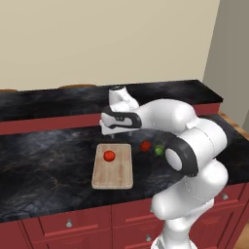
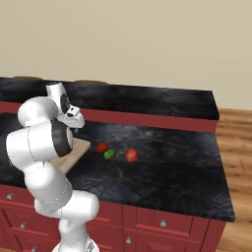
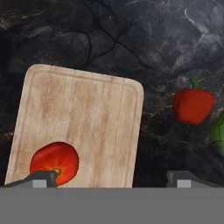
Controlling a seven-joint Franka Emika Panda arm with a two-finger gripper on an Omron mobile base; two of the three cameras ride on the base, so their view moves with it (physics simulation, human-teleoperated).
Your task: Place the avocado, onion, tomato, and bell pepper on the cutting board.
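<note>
From the left base view, the cutting board (image 1: pixel 113 166) lies flat on the dark marbled counter (image 1: pixel 44 160), with the tomato (image 1: pixel 109 155) resting on its far half. The gripper (image 1: pixel 113 134) hangs above the far edge of the board, holding nothing. Just right of the board sits the bell pepper (image 1: pixel 146 145), and beside it the green avocado (image 1: pixel 158 151) shows whole, just left of the arm's dark elbow. The arm covers the counter further to the right.

From the right base view, the arm's bulk hides most of the board; a corner of the cutting board (image 2: pixel 74 151) shows past the elbow. Here the loose produce is plain to see: the bell pepper (image 2: pixel 102 146), the avocado (image 2: pixel 110 154) just beside it and nearer, then the onion (image 2: pixel 131 155) a little further right, all on the bare counter (image 2: pixel 177 157) off the board. The onion is what the left side could not show.

In the hand view, the gripper (image 3: pixel 111 180) is spread wide, its two dark fingertips (image 3: pixel 43 178) far apart with nothing between them. The cutting board (image 3: pixel 83 127) lies below, with the tomato (image 3: pixel 54 162) on it close to one fingertip. Off the board on the counter (image 3: pixel 109 39) sits the bell pepper (image 3: pixel 193 105) with its small green stem, and the avocado (image 3: pixel 217 134) is cut by the picture's edge.
</note>
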